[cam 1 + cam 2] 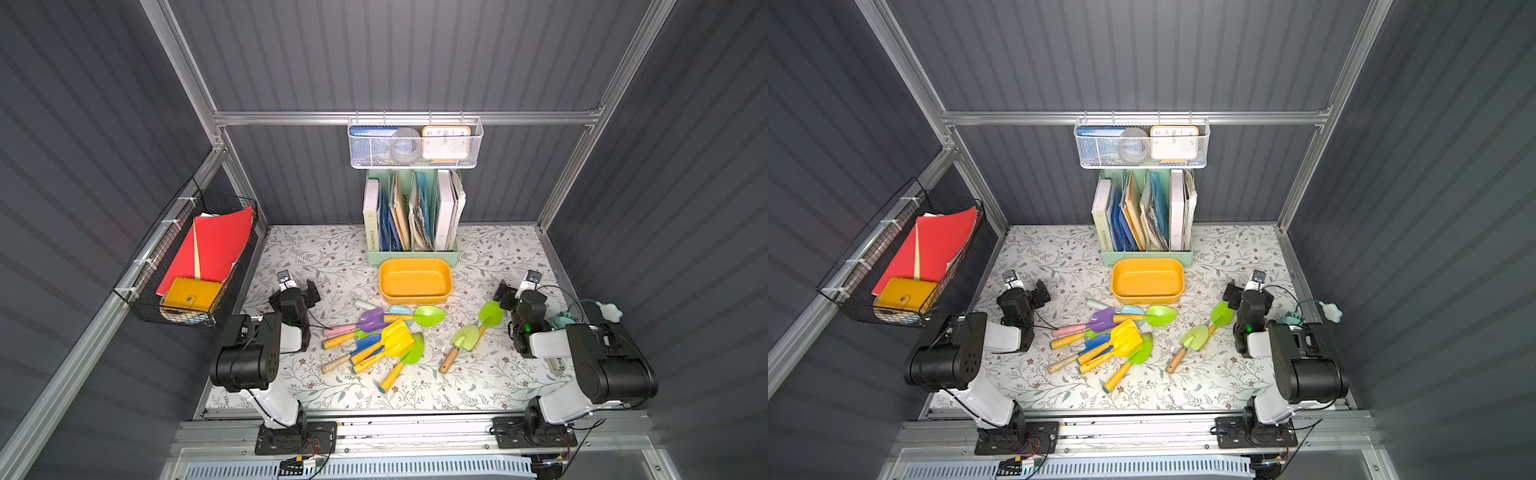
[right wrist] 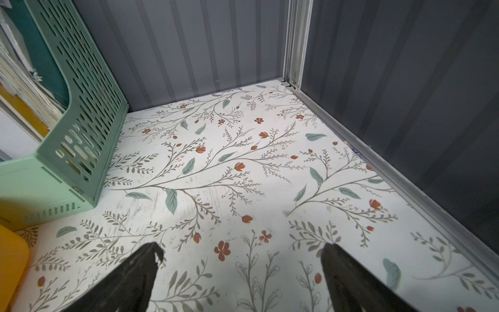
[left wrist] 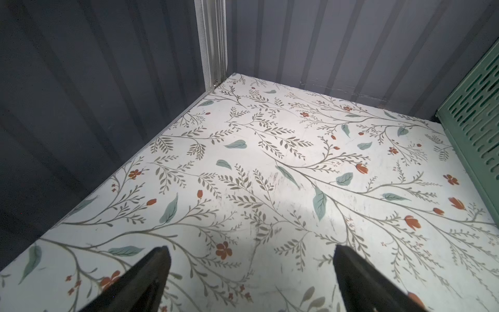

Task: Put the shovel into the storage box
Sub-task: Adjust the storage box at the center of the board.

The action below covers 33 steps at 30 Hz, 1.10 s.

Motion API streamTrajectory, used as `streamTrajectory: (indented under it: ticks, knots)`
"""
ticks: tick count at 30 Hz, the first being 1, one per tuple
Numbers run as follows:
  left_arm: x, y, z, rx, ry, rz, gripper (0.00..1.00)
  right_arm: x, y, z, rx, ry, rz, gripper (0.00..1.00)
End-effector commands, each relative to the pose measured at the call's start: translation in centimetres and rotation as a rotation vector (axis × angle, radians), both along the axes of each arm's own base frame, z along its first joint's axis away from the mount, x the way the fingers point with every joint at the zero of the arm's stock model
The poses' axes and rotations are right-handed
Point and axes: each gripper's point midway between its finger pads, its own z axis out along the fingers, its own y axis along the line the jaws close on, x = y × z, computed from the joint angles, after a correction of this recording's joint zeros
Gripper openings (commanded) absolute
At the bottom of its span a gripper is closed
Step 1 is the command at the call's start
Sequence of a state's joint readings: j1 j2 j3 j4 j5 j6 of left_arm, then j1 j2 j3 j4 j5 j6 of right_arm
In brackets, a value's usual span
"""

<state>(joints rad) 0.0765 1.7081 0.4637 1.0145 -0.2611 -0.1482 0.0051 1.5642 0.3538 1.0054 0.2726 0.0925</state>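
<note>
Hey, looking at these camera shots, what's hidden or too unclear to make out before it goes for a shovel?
- Shovel pile, both top views: blades and handles overlap, so the exact count is unclear; the yellow shovels cover part of a blue shovel.
- Storage box, right wrist view: only one corner shows, cut off by the picture's edge; absent from the left wrist view.
- Wrist views: no shovels in frame.
- White mesh basket, top views: the mesh obscures its contents.
</note>
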Motion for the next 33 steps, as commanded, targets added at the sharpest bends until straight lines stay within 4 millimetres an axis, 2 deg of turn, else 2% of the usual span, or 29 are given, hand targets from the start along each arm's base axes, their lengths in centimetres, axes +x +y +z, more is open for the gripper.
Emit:
streamTrajectory:
  ticks: [1, 26, 29, 33]
  knots:
    - [0.3, -0.1, 0.6, -0.007, -0.023, -0.005, 1.00, 0.2, 0.7, -0.2, -0.010, 0.011, 0.042, 0.99]
    - [0.4, -0.3, 0.7, -0.009, -0.025, -0.015, 1.00, 0.3, 0.7, -0.1, -0.007, 0.007, 0.040, 0.99]
    - [0.5, 0.3, 1.2, -0.009, -0.014, 0.019, 1.00, 0.4, 0.6, 1.0, -0.006, 0.015, 0.034, 0.99]
    - [2.0, 1.6, 3.1, -0.024, 0.115, 0.105, 1.00, 0.0, 0.1, 3.4, 0.002, 0.054, 0.000, 0.99]
